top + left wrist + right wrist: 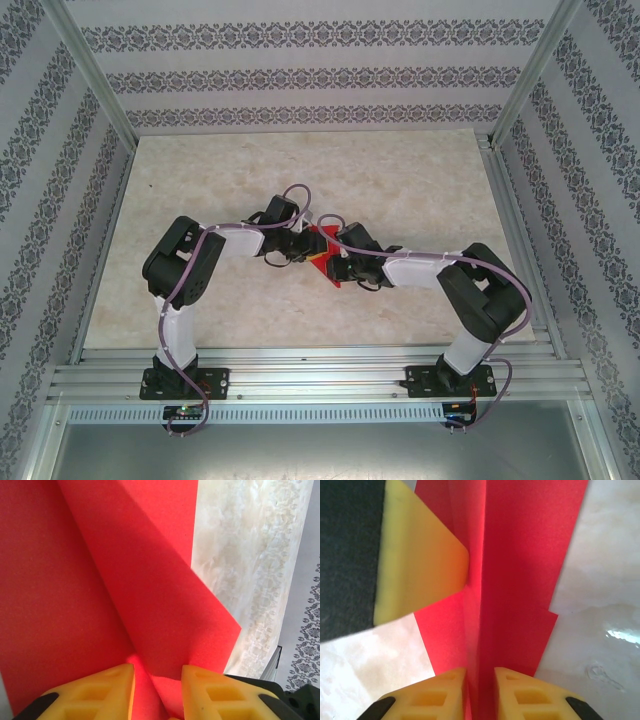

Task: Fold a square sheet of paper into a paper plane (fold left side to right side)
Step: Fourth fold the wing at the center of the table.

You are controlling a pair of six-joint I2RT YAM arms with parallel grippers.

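Observation:
The square sheet of paper [322, 256] is bright red, partly folded, and lies mid-table between both grippers. In the left wrist view the paper [150, 580] rises in a sloping flap. A crease runs down between the yellow fingers of my left gripper [157, 672], which stand apart around it. In the right wrist view the paper [520, 580] forms an upright ridge. That ridge passes through the narrow gap of my right gripper [480, 675], whose jaws are slightly apart. A yellow finger [420, 565] of the left gripper touches the ridge from the far left. From above, the left gripper [303, 247] and right gripper [338, 263] nearly meet.
The pale marbled table [300, 170] lies bare around the paper. Patterned walls [300, 70] close off the back and both sides. An aluminium rail [320, 375] carrying the arm bases runs along the near edge.

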